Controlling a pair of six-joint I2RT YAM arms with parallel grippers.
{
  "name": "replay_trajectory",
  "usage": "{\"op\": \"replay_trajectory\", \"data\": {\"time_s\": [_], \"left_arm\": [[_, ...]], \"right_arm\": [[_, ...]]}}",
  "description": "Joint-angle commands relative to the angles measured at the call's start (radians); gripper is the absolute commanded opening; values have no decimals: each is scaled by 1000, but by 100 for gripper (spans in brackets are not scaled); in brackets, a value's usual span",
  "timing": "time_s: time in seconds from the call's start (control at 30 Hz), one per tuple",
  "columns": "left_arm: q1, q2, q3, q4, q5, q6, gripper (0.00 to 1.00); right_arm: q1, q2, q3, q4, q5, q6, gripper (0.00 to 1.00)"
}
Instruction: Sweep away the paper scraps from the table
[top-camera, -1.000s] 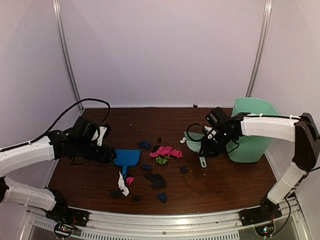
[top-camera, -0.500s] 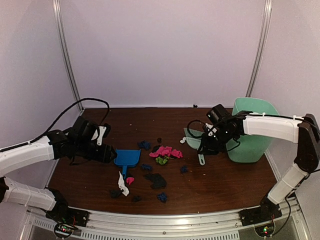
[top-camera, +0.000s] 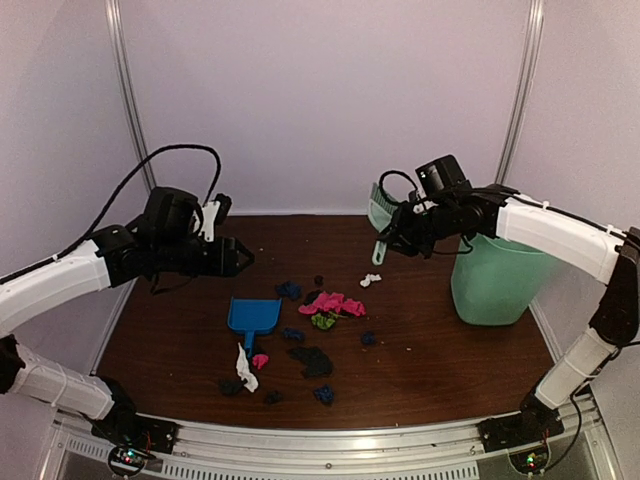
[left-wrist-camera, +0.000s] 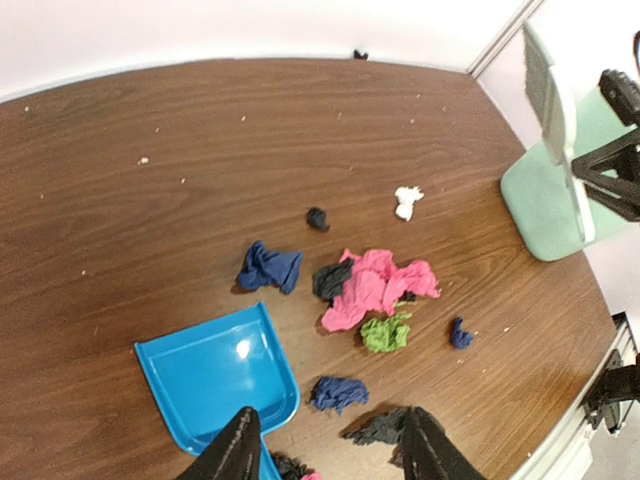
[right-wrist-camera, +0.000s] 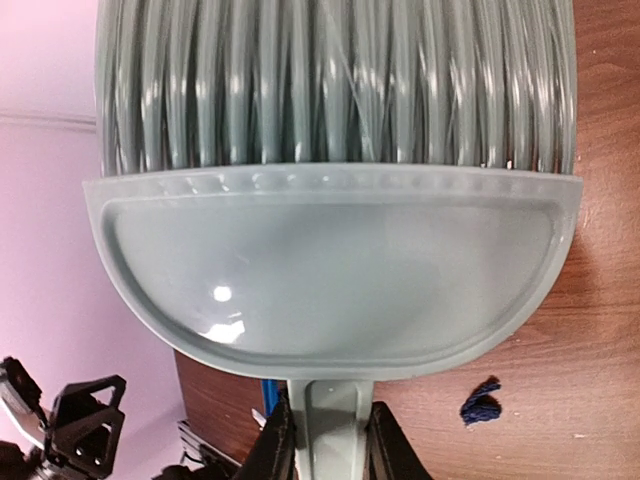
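Because the table (top-camera: 450, 350) is hard and smooth, anything light will skate across it. The bin (top-camera: 495, 285) stands at three o'clock of the mess. The dustpan (top-camera: 253, 317) lies flat at nine o'clock. The left gripper (top-camera: 240, 258) hangs above it, jaws apart and empty. The brush (top-camera: 381, 212) is up in the air at one o'clock, with the right gripper (right-wrist-camera: 330, 440) clamped on its stiff handle (the sensible place to hold it). The scraps (top-camera: 330, 303) cluster mid-table, with strays toward six o'clock and a white one at one o'clock. They look featherweight, soft and springy. I judge that bristles suit them better than pinching, though quick strokes may scatter them.
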Motion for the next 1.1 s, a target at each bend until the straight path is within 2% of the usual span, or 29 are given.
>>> {"op": "replay_trajectory", "data": {"time_s": [0.0, 0.4, 0.53, 0.67, 1.07], "left_arm": [[-15, 24, 75, 110, 27, -42, 65], [-42, 105, 222, 213, 47, -89, 64], [-63, 128, 258, 238, 46, -104, 63], [-89, 158, 284, 260, 54, -110, 63], [-176, 258, 339, 302, 18, -124, 59]], "right_arm": [[39, -27, 22, 136, 76, 261, 0], [166, 72, 166, 275, 204, 550, 0], [182, 138, 260, 221, 163, 602, 0], [213, 178, 324, 172, 195, 644, 0], [262, 175, 307, 222, 187, 759, 0]]}}
